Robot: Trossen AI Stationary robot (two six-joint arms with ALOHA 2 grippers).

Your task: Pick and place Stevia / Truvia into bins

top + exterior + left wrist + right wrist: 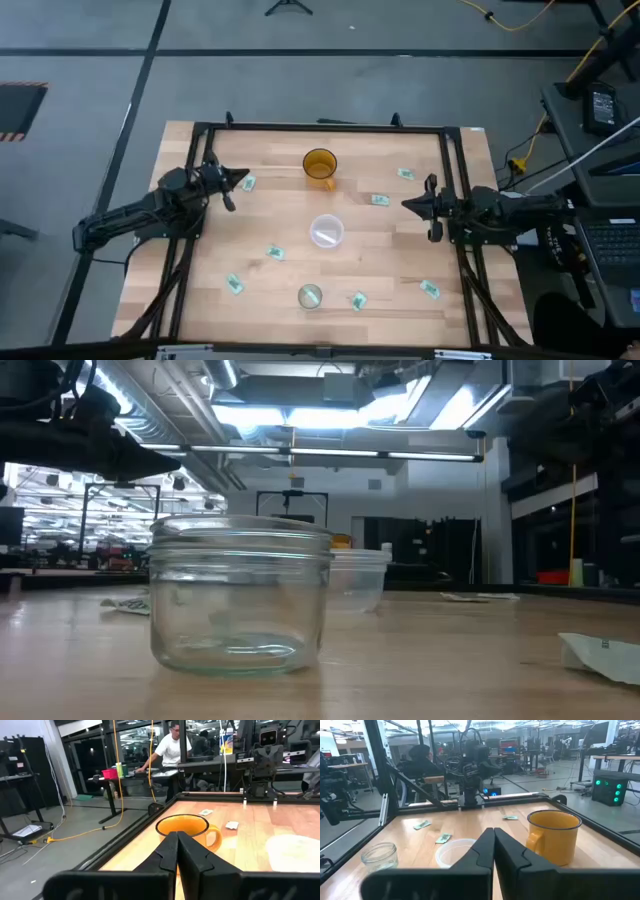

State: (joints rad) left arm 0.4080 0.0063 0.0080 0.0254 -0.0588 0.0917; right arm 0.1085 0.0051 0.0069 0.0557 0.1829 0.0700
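Several green-and-white sachets lie flat on the wooden table, among them one (249, 183) by my left gripper, one (380, 199) by my right gripper, and others (275, 253) (430, 289) nearer the front edge. The wide whitish bin (326, 231) stands mid-table. The small greenish glass bin (310, 296) stands near the front edge and looms large in the low view (240, 595). My left gripper (240, 180) (177, 845) is shut and held above the table at the left. My right gripper (405, 203) (493, 840) is shut at the right.
An orange cup with a handle (320, 165) (554, 837) stands toward the far edge between the two arms. A black frame (320, 128) runs around the table. People sit and stand at benches in the room beyond the table (172, 747).
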